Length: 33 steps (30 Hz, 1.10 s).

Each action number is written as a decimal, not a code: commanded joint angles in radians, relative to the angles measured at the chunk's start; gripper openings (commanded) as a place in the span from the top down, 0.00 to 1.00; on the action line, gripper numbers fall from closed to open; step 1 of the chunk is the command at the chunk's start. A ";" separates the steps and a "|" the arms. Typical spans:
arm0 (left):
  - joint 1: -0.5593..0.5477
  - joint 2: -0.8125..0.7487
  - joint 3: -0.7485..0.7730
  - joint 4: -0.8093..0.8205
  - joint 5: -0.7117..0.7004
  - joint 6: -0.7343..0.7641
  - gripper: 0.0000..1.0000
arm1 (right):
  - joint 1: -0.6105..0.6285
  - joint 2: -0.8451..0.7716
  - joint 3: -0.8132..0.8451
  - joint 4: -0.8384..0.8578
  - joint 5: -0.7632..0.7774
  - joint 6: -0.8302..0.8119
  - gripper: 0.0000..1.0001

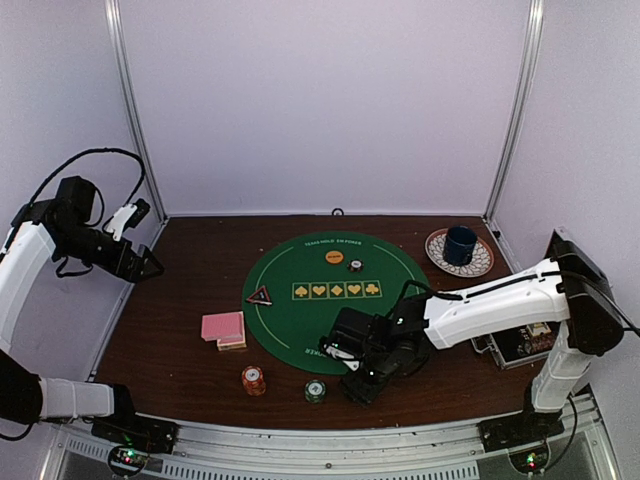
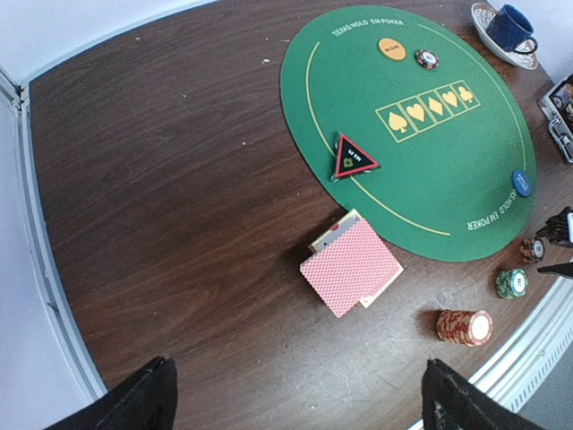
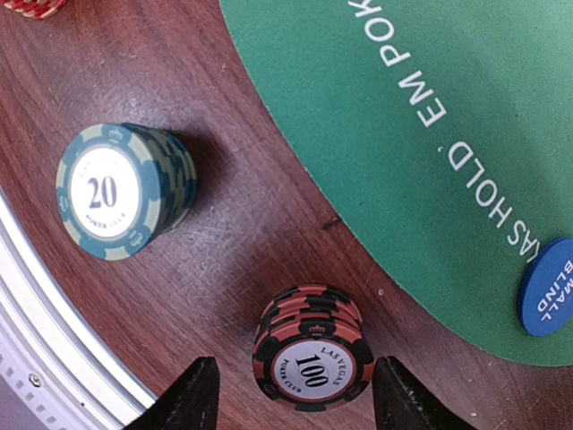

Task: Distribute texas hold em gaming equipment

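Note:
My right gripper [image 3: 298,399] is open, its fingers [image 3: 192,394] standing either side of a black-and-red "100" chip stack [image 3: 313,358] on the wood, with a gap on the left side only. A green "20" chip stack [image 3: 121,190] stands to its left. A blue small-blind button [image 3: 546,287] lies on the green mat [image 3: 448,134]. In the top view the right gripper [image 1: 360,385] hides that stack. My left gripper [image 2: 300,399] is open and empty, held high at the left [image 1: 145,262]. Pink-backed cards [image 2: 351,266], a triangle marker [image 2: 353,159], an orange button [image 2: 390,49] and an orange-red chip stack [image 2: 466,326] lie below.
A blue mug on a patterned plate [image 1: 460,248] sits at the back right. A silver-edged case [image 1: 520,345] lies by the right arm's base. A single chip [image 1: 355,265] lies beside the orange button [image 1: 334,257]. The metal front rail [image 3: 54,340] runs close to the chips.

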 commanded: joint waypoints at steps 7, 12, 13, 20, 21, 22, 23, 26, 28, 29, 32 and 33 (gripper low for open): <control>0.002 -0.005 0.027 -0.004 0.012 0.004 0.02 | -0.021 0.032 0.021 0.015 -0.031 -0.028 0.46; 0.003 -0.001 0.032 -0.005 0.012 0.004 0.02 | -0.021 0.027 0.022 0.012 -0.034 -0.031 0.57; 0.002 0.001 0.033 -0.005 0.011 0.005 0.03 | -0.021 0.027 0.024 0.011 -0.034 -0.031 0.60; 0.003 0.008 0.032 -0.005 0.011 0.007 0.02 | -0.022 0.021 0.071 -0.033 -0.025 -0.046 0.79; 0.003 0.009 0.031 -0.005 0.011 0.008 0.02 | -0.021 0.021 0.080 -0.041 -0.018 -0.049 0.81; 0.003 0.009 0.030 -0.004 0.011 0.009 0.02 | -0.023 0.021 0.091 -0.051 -0.010 -0.053 0.83; 0.003 0.009 0.028 -0.003 0.012 0.010 0.02 | -0.025 0.019 0.104 -0.063 -0.005 -0.057 0.85; 0.003 0.008 0.027 -0.004 0.011 0.014 0.03 | -0.038 0.016 0.156 -0.093 0.011 -0.073 0.87; 0.003 0.008 0.028 -0.003 0.011 0.015 0.02 | -0.054 0.025 0.205 -0.097 0.027 -0.088 0.87; 0.003 0.008 0.030 -0.004 0.010 0.015 0.02 | -0.065 0.038 0.236 -0.100 0.034 -0.097 0.87; 0.003 0.010 0.032 -0.004 0.008 0.015 0.02 | -0.111 0.115 0.365 -0.108 0.040 -0.123 0.87; 0.003 0.008 0.032 -0.004 0.008 0.015 0.03 | -0.124 0.148 0.415 -0.107 0.040 -0.133 0.86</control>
